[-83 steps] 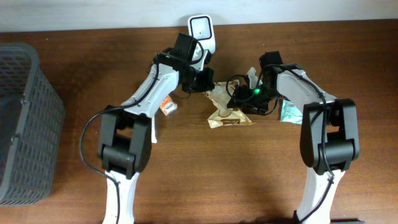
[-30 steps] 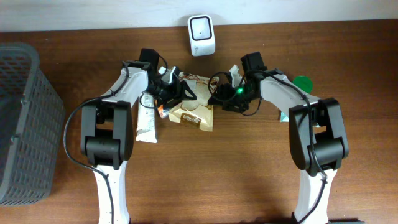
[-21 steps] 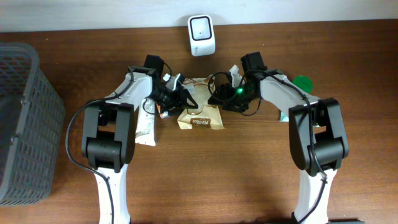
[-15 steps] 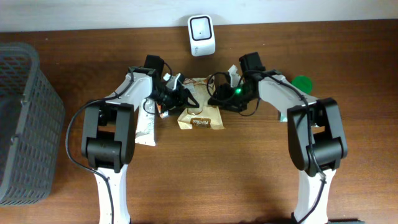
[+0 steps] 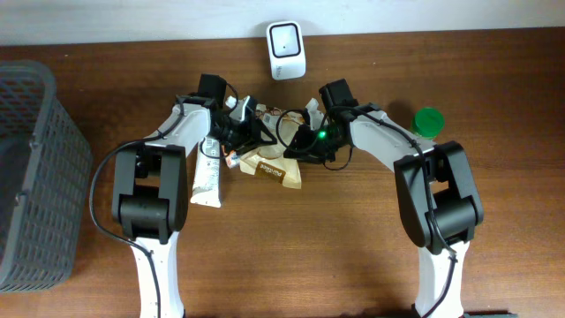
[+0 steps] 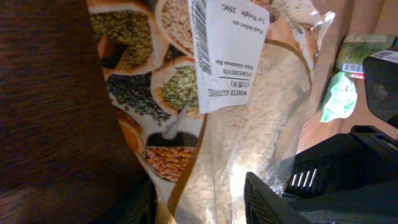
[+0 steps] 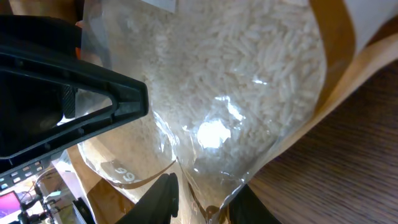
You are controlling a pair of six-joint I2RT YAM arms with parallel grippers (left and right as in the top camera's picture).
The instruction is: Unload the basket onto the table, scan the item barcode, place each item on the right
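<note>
A bag of rice (image 5: 275,165), brown paper with a clear window, sits at the table's middle between both arms. In the left wrist view its white label with a barcode (image 6: 229,53) faces the camera, beside printed grain pictures. My left gripper (image 6: 199,205) is part open against the bag's end. My right gripper (image 7: 205,202) is shut on the clear lower corner of the rice bag (image 7: 249,87). From above, the left gripper (image 5: 250,134) and right gripper (image 5: 298,146) meet over the bag. The white scanner (image 5: 285,38) stands at the back edge.
A grey basket (image 5: 35,168) fills the left side. A long white packet (image 5: 207,172) lies by the left arm, with a small orange item (image 5: 232,159) beside it. A green round lid (image 5: 428,119) sits at right. A green packet (image 6: 339,96) shows beyond the bag.
The left gripper has opened and the right gripper has narrowed on the rice bag. The right arm has swung left toward the left gripper, and the bag has shifted left and tilted.
</note>
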